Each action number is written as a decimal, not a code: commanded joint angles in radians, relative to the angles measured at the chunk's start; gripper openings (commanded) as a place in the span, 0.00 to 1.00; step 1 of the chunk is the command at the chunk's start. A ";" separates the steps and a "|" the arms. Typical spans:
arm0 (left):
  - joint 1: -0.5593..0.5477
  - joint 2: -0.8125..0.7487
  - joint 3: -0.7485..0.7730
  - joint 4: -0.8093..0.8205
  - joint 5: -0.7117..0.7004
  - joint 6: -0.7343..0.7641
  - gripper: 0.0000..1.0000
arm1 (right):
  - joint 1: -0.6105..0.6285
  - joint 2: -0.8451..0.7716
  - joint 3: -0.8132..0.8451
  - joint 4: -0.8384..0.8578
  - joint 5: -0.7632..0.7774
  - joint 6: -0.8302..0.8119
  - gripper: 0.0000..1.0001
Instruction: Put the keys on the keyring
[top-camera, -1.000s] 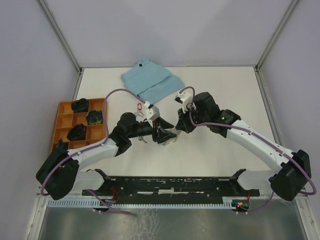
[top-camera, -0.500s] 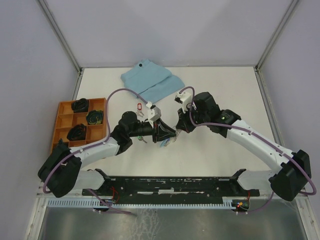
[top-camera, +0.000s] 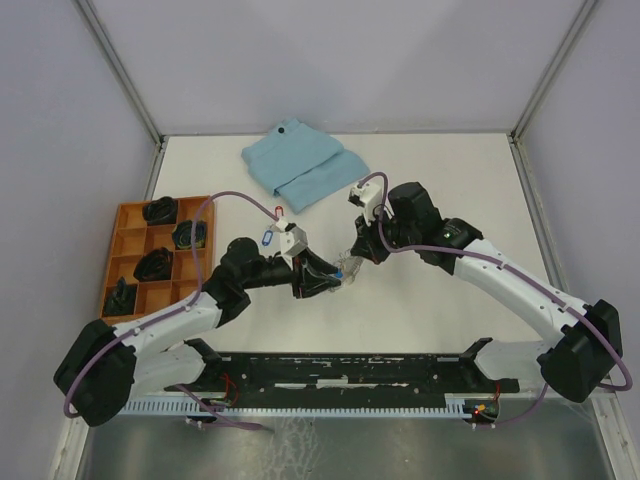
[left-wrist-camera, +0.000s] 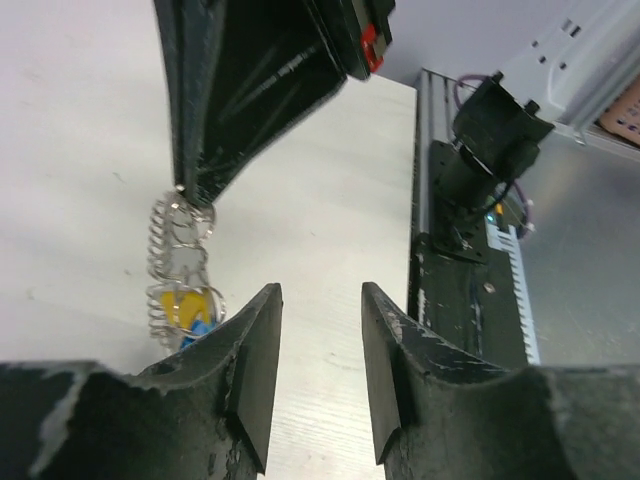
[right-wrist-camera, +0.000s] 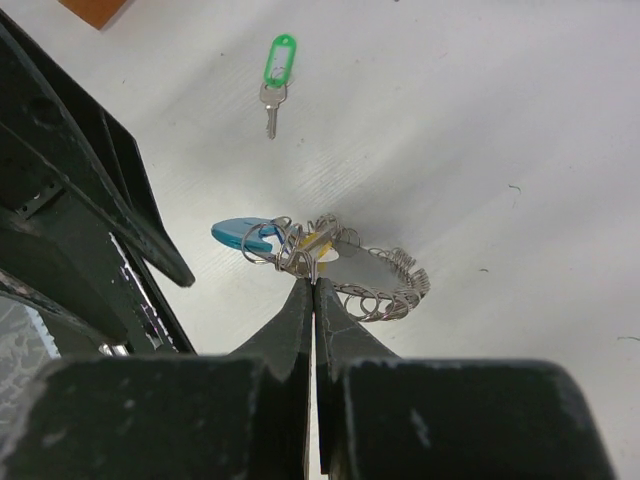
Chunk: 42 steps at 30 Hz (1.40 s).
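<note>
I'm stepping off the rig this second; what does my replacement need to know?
Right pincer: shut on the keyring, gripping its chain.
Left pincer: open and empty, facing the ring.
Green key: on the table, apart from the ring.
Red key: on the table behind the left arm, half hidden.
Blue key: probably the blue tag by the left wrist.
Done: ring gripped.
Left: no key seen threaded; all three to go.

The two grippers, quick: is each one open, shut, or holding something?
Left gripper: open, nothing between its fingers.
Right gripper: shut on the keyring.
</note>
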 joint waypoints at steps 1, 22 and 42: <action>-0.002 -0.096 0.010 -0.088 -0.161 0.090 0.48 | -0.005 -0.022 0.027 0.066 -0.060 -0.048 0.01; -0.023 0.092 0.003 0.009 -0.144 0.020 0.52 | -0.006 0.011 0.032 0.122 -0.111 -0.038 0.01; -0.086 -0.050 -0.171 0.157 -0.467 -0.069 0.62 | -0.005 -0.020 -0.023 0.178 -0.035 -0.037 0.01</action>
